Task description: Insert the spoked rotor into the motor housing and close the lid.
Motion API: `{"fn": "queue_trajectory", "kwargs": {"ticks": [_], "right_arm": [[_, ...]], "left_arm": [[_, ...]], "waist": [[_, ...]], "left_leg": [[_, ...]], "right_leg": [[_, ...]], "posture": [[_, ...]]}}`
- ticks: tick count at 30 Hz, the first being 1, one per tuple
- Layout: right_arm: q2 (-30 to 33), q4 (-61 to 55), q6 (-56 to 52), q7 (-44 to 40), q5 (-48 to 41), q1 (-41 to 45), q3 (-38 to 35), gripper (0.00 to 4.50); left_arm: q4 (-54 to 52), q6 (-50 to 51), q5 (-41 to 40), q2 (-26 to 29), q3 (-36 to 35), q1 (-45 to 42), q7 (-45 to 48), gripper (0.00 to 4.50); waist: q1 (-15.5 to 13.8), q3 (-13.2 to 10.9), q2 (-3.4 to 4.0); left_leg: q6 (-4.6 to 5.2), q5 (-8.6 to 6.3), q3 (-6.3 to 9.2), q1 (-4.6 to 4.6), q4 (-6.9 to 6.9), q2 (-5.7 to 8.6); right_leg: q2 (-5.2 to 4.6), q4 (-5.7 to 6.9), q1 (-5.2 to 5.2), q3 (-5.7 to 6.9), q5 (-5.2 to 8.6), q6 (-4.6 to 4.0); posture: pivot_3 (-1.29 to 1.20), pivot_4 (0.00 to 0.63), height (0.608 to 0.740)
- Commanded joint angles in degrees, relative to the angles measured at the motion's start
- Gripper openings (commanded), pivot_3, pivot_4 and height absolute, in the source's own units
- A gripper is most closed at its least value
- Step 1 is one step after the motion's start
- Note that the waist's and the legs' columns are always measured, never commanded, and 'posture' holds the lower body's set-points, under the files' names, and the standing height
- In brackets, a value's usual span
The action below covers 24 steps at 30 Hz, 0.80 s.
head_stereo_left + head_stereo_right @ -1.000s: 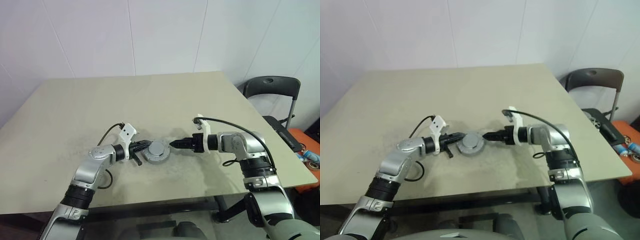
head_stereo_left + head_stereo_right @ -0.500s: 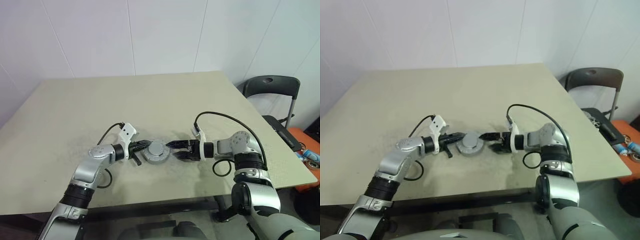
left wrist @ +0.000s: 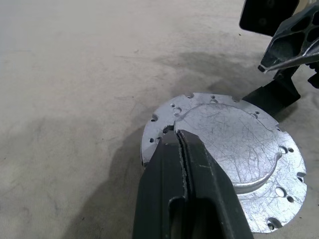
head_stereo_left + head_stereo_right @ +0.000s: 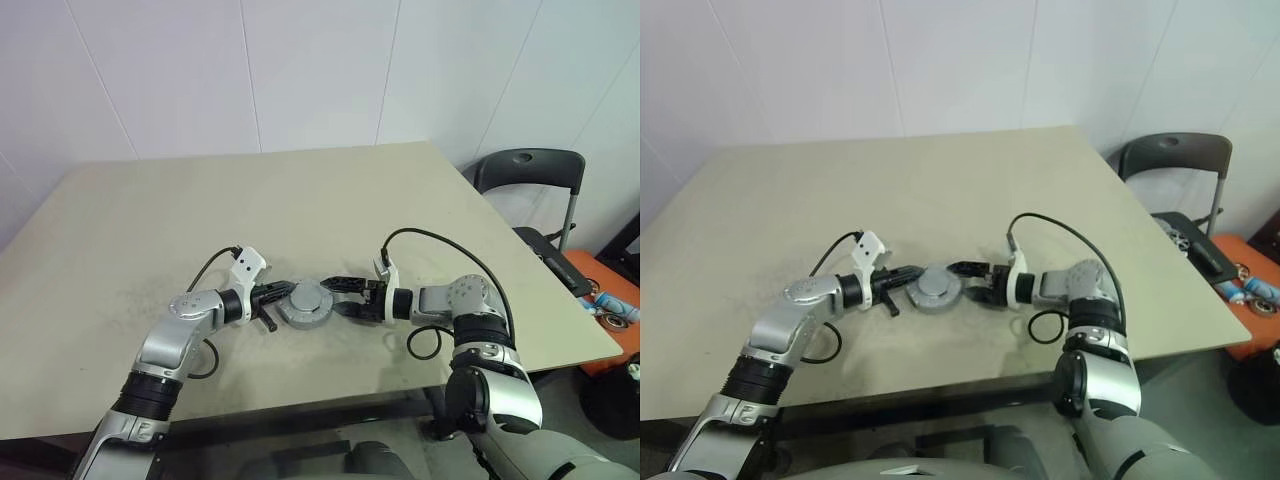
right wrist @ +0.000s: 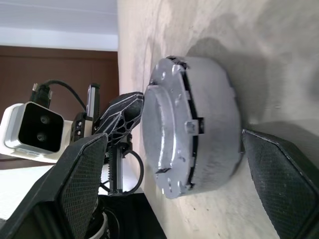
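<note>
The motor housing (image 4: pixel 305 312) sits on the table near its front, with the grey lid (image 4: pixel 308 297) lying on top of it. The spoked rotor is hidden. My left gripper (image 4: pixel 289 291) is shut, and its tips rest on the lid's (image 3: pixel 234 149) left edge, as the left wrist view shows for the gripper (image 3: pixel 177 135). My right gripper (image 4: pixel 333 296) is open at the housing's right side. In the right wrist view one of its fingers (image 5: pixel 75 189) stands on each side of the housing (image 5: pixel 214 124), apart from its wall.
The beige table (image 4: pixel 300 190) stretches far behind the housing. A dark chair (image 4: pixel 525 175) stands beyond the table's right edge. An orange object with small items (image 4: pixel 610 295) lies lower right, off the table.
My right gripper has rolled and moved left, so that its open fingers now stand on both sides of the housing. The left gripper has stayed on the lid. The camera has shifted slightly.
</note>
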<state>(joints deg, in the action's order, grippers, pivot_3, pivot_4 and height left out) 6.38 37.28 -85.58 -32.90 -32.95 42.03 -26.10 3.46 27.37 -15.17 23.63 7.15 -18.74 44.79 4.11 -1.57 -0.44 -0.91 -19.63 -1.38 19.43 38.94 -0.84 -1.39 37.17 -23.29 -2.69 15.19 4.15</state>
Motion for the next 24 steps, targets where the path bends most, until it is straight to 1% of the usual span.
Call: {"fn": "queue_trajectory", "kwargs": {"ticks": [1, 7, 10, 16, 18, 19, 24], "right_arm": [[-2.66, -1.65, -2.16, 0.80, -2.33, 0.08, 0.38, 4.47], [-3.78, -3.86, -4.16, 2.21, -3.32, 0.48, -1.31, 4.47], [-3.98, -4.38, -4.24, 2.96, -3.16, 0.22, -1.60, 3.87], [-4.51, -5.59, -4.90, 4.02, -3.64, -0.30, -2.09, 1.97], [-4.74, -6.29, -5.14, 4.41, -3.88, -0.53, -2.19, 1.40], [-4.85, -6.41, -5.18, 4.64, -3.96, -0.54, -2.43, 1.27], [-4.86, -7.76, -5.65, 4.65, -4.49, -0.52, -2.37, 1.27]], "left_arm": [[0.40, 1.57, 0.79, 0.20, 1.04, 0.94, -0.25, 0.00], [0.22, 1.65, 0.70, 0.03, 0.95, 1.27, -0.51, 0.00], [0.16, 1.61, 0.63, 0.01, 0.94, 1.38, -0.55, 0.00], [-0.04, 1.64, 0.35, -0.19, 0.79, 1.57, -0.61, 0.00], [-0.15, 1.70, 0.35, -0.25, 0.73, 1.63, -0.55, 0.00], [-0.20, 1.74, 0.34, -0.27, 0.70, 1.65, -0.51, 0.00], [-0.80, 1.77, -0.52, -0.72, -0.34, 1.91, -0.87, 0.00]], "waist": [[0.01, 0.00, 0.00], [-0.03, -0.01, 0.01], [-0.03, -0.02, 0.03], [0.03, -0.05, 0.07], [-0.01, -0.06, 0.06], [0.03, -0.08, 0.08], [0.02, -0.10, 0.12]], "left_leg": [[0.00, 0.00, 0.00, 0.00, 0.00, 0.00], [0.00, 0.00, 0.00, 0.06, -0.02, 0.00], [0.00, 0.00, 0.00, 0.07, -0.02, 0.00], [0.00, 0.00, -0.01, 0.10, -0.04, 0.00], [0.00, 0.00, 0.00, 0.10, -0.04, 0.00], [0.00, 0.00, -0.01, 0.09, -0.04, -0.01], [0.00, 0.00, -0.01, 0.11, -0.06, 0.00]], "right_leg": [[0.00, -0.01, 0.00, 0.00, 0.00, 0.00], [-0.01, -0.02, -0.07, 0.00, 0.00, 0.00], [-0.03, -0.04, -0.08, 0.00, 0.00, 0.00], [-0.02, -0.05, -0.12, -0.01, 0.00, 0.00], [-0.01, -0.04, -0.11, -0.01, 0.00, 0.00], [-0.02, -0.04, -0.12, -0.01, 0.00, 0.01], [-0.01, -0.06, -0.13, -0.01, 0.01, 0.01]], "posture": [[0.00, 0.000, 0.740], [0.00, 0.000, 0.740], [0.00, 0.000, 0.740], [0.00, 0.000, 0.740], [0.00, 0.000, 0.740], [0.00, 0.000, 0.740], [0.00, 0.000, 0.740]]}}
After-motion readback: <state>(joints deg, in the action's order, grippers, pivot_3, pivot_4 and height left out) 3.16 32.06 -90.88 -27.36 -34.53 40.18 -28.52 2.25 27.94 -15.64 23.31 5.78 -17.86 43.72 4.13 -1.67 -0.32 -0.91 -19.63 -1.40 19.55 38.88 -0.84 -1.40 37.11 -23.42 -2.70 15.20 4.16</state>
